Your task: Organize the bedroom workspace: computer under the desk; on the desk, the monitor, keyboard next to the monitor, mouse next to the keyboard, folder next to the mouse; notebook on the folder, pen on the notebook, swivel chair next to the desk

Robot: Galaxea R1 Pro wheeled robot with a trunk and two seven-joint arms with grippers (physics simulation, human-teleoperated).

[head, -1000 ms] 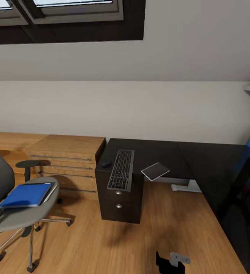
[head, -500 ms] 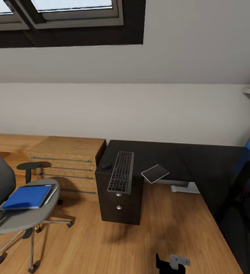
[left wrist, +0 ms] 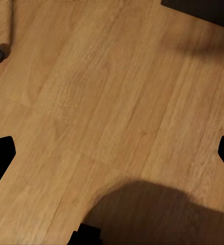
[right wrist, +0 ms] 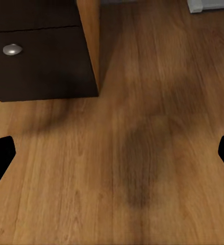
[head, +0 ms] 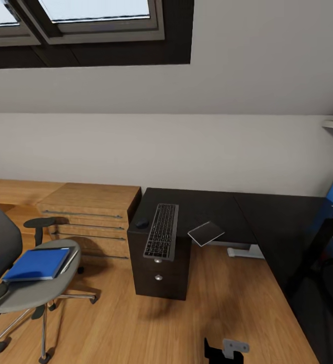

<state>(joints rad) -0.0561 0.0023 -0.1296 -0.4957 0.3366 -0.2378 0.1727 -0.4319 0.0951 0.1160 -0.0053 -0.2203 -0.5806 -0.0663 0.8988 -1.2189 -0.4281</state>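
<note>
Lying flat on the glossy black desk (head: pixel 267 212) — slim keyboard (head: pixel 162 231), thin grey notebook (head: pixel 205 232); both jaws seemingly spread wide.

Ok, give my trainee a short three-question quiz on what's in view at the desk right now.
1. True or false: the blue folder lies on the swivel chair.
2. What sits between the mouse and the notebook on the desk?
3. The notebook is: A) flat in the middle of the desk; B) overhanging the desk's front edge; C) on the floor.

Key: 1 true; 2 the keyboard; 3 B.
</note>
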